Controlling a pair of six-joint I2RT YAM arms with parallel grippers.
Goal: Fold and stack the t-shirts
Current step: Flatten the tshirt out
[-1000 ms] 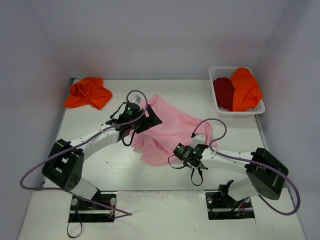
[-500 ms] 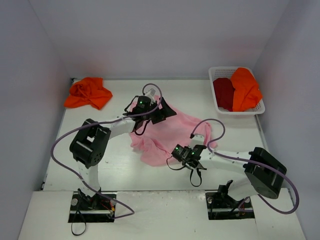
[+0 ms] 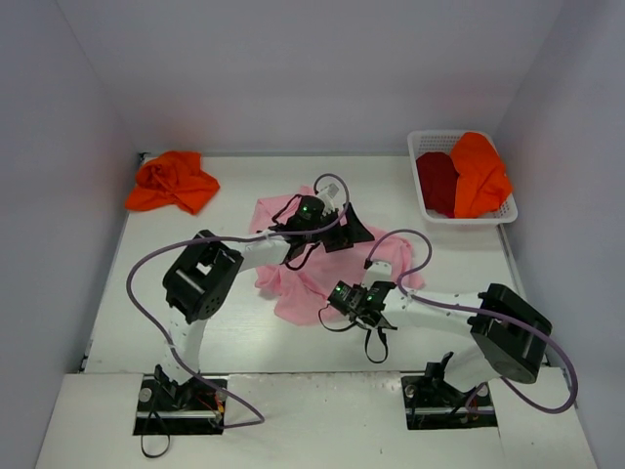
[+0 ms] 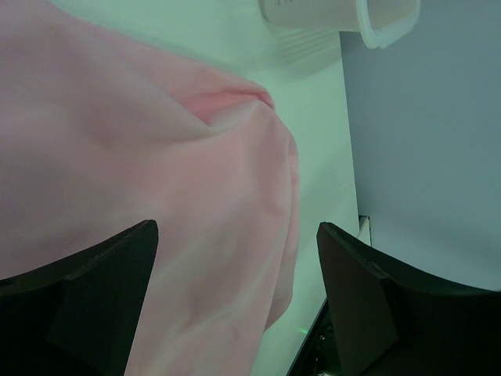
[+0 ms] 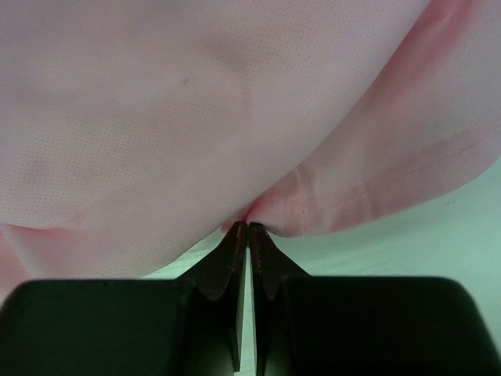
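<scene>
A white table [image 3: 249, 332] fills the floor of a plain, pale-walled booth, with the back wall [image 3: 312, 68] close behind it and side walls hemming it in left and right. The light pink t-shirt [image 3: 298, 288] lies bunched in the middle of the table, under and between both claws. Bare table runs along the near edge in front of the right claw [image 3: 339, 294] and out to the left of the left claw [image 3: 357, 231]. There is less room on the far side, where the cloth nears the back edge.

Well off to the left of the left claw, by the far left corner, an orange t-shirt [image 3: 173, 182] sits in a crumpled heap. Beyond the right claw, at the far right corner, a white basket [image 3: 437, 136] holds a dark red t-shirt [image 3: 437, 182] with a second orange t-shirt [image 3: 479, 174] beside it, draped over the rim.

The left claw [image 4: 235, 305] hangs spread wide over the pink cloth [image 4: 156, 157], gripping nothing. The right claw [image 5: 247, 229] is pressed together, pinching a fold of the pink hem [image 5: 196, 94] just off the table.

Since a second ago the left arm has swung rightward across the shirt, the right claw has edged left, and the pink cloth has stayed about as wide and as rumpled.
</scene>
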